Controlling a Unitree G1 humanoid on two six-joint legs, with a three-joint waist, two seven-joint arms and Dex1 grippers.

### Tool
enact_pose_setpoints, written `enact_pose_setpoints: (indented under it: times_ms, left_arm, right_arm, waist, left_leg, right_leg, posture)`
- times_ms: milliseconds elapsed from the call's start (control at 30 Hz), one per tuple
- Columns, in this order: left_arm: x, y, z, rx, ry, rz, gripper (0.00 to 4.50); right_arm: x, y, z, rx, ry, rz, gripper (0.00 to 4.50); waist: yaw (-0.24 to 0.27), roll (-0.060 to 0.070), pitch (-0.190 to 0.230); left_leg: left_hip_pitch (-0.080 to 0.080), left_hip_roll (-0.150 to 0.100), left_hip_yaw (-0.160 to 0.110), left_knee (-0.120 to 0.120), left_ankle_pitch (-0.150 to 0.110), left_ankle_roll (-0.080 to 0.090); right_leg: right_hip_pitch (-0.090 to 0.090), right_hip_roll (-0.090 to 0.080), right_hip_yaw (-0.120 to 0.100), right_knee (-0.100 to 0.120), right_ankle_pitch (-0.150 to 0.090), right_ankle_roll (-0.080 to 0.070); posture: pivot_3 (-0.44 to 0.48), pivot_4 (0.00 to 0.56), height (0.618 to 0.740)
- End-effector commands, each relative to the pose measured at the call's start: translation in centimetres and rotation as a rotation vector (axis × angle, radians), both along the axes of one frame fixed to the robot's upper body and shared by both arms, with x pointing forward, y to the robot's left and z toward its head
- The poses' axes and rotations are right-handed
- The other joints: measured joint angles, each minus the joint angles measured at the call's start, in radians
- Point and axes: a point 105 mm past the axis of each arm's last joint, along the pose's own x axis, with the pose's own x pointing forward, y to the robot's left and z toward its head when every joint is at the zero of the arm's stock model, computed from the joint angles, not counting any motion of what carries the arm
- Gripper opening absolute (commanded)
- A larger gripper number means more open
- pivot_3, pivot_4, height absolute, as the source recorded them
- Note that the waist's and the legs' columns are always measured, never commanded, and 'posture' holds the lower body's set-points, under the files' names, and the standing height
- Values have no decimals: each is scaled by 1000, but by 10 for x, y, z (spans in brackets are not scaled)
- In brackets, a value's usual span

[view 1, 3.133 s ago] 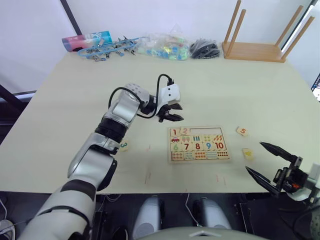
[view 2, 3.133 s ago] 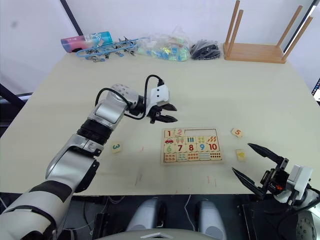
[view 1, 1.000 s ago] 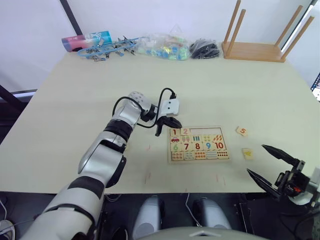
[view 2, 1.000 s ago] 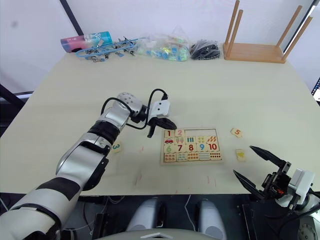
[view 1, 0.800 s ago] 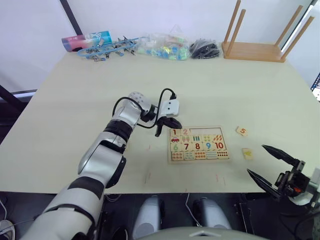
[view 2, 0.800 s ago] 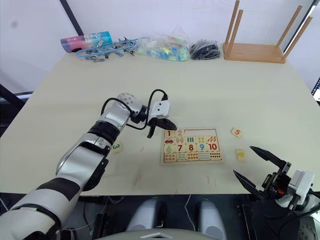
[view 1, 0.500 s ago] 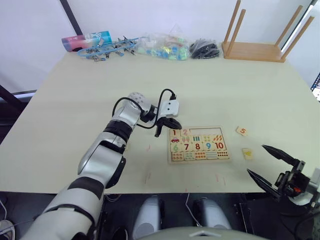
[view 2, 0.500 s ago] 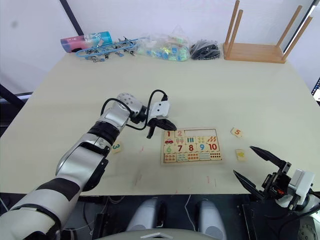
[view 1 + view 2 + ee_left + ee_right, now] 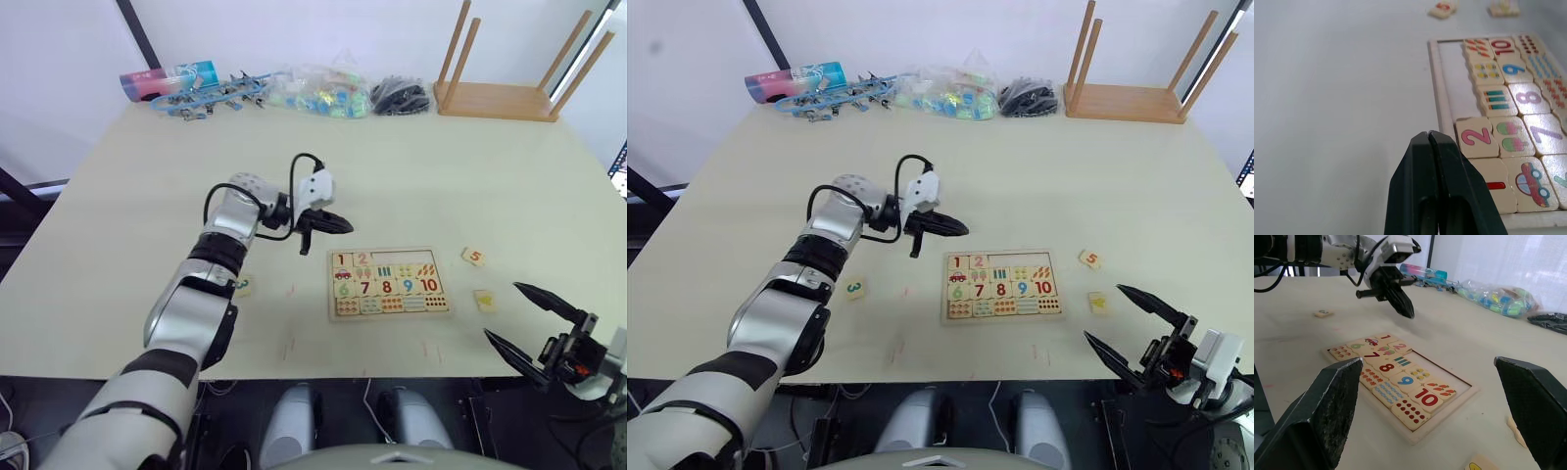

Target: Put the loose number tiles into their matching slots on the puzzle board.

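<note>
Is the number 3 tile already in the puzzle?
No, the 3 tile lies loose on the table, left of the puzzle board.

Bright even light, soft shadows; wrist views perhaps slightly blurred.

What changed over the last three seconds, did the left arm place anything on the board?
The left gripper dipped to the top left corner of the puzzle board, then lifted up and away to its left; its jaws are shut and empty. No tile was placed in that time. Tiles 1 and 2 stayed in their slots; tiles 3 and 5 stayed put on the table. The right gripper stayed open.
</note>
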Motion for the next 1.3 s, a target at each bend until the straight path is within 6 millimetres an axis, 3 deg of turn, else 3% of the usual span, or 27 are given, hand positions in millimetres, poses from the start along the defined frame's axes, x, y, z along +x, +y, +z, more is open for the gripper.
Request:
enact_pose_setpoints:
  times_ms: [33, 300, 333, 467, 500, 667, 800, 933, 1167, 1300]
  left_arm:
    - [-8, 10, 12, -95, -41, 23, 48]
    - [-26, 38, 19, -326, -45, 225, 48]
    - [-28, 42, 19, -342, -39, 252, 274]
    - [-42, 61, 16, -374, -45, 322, 1635]
    - [-46, 68, 14, -381, -43, 350, 2368]
    - [-66, 95, 1, -376, -56, 472, 4452]
    - [-87, 122, -9, -356, -92, 592, 4452]
    - [-104, 130, -11, -357, -111, 669, 4452]
    - [-147, 156, -35, -324, -64, 841, 4452]
    - [-158, 163, -44, -317, -55, 909, 4452]
  right_arm:
    - [5, -14, 3, -32, -29, -79, 4500]
    - [10, -28, -3, -50, 10, -120, 4500]
    - [12, -31, -4, -56, 16, -133, 4500]
    - [14, -41, -11, -58, 52, -175, 4500]
    - [16, -43, -12, -61, 62, -192, 4500]
    - [21, -57, -23, -79, 121, -276, 4500]
    - [20, -63, -23, -57, 137, -304, 4500]
    - [16, -67, -21, -29, 154, -309, 4500]
    - [9, -67, -21, -18, 168, -311, 4500]
    - [4, -68, -23, -27, 178, -302, 4500]
  waist:
    - [-2, 0, 0]
    - [1, 0, 0]
    - [1, 0, 0]
    - [1, 0, 0]
    - [0, 0, 0]
    - [-1, 1, 0]
    - [0, 1, -1]
    - [5, 1, -1]
    - [0, 2, -1]
    - [2, 2, -1]
  left_leg:
    - [0, 0, 0, 0, 0, 0]
    - [0, 1, 0, 0, 0, 0]
    - [1, 1, 0, 0, 0, 0]
    - [1, 2, 0, 0, 0, 0]
    - [1, 2, 0, 0, 0, 0]
    - [2, 3, 0, -1, 0, 0]
    - [2, 3, 1, -1, 0, 0]
    - [2, 2, 1, -2, 0, 0]
    - [2, 2, 1, -3, 0, 0]
    - [2, 2, 1, -3, 0, 0]
  right_leg:
    - [0, 0, 0, 0, 0, 0]
    - [0, -1, 0, 1, 0, 0]
    - [0, -1, 0, 1, 0, 0]
    - [0, -1, 0, 1, 0, 0]
    - [0, -1, 0, 1, 0, 0]
    - [0, -3, 0, 1, 0, -1]
    - [0, -5, 0, 1, -1, -2]
    - [1, -8, -1, 0, -2, -4]
    - [1, -14, -2, -1, -2, -4]
    - [1, -14, -3, -2, -2, -5]
  posture:
    - [0, 150, 737]
    - [0, 150, 737]
    - [0, 150, 737]
    - [0, 150, 737]
    - [0, 150, 737]
    - [0, 150, 737]
    - [0, 150, 737]
    - [0, 150, 737]
    - [0, 150, 737]
    - [0, 150, 737]
